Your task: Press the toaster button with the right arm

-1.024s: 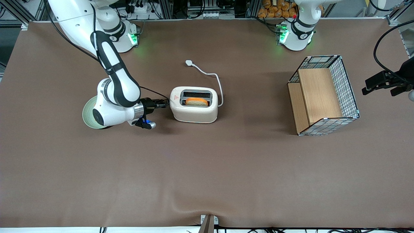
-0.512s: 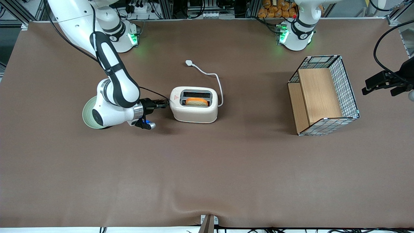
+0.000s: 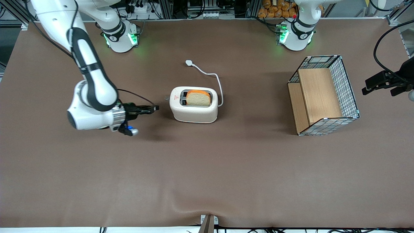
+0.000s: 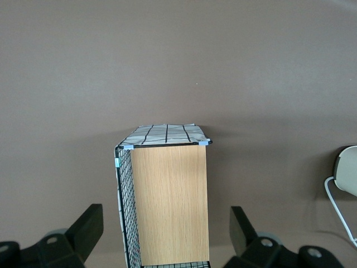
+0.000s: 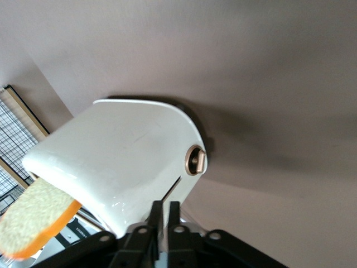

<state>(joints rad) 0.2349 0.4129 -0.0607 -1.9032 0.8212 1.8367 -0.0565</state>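
Observation:
The cream-white toaster [image 3: 194, 106] stands mid-table with a slice of bread [image 3: 198, 98] sticking up out of one slot. My right arm's gripper [image 3: 155, 108] is tilted downward above the table, a short gap away from the toaster's end that faces the working arm's end, touching nothing. Its fingers are shut and empty. In the right wrist view the gripper [image 5: 165, 205] points at that end of the toaster [image 5: 128, 162], where the small round toaster button [image 5: 196, 160] sits beside a vertical slot. The slice [image 5: 39, 218] shows there too.
The toaster's white cord runs to a plug [image 3: 189, 62] farther from the front camera. A wire basket with wooden panels [image 3: 346, 84] stands toward the parked arm's end, also in the left wrist view [image 4: 125, 223]. Brown cloth covers the table.
My gripper has pulled back from the toaster's end toward the working arm's end of the table. The bread slice has risen from low in the slot to standing well above it.

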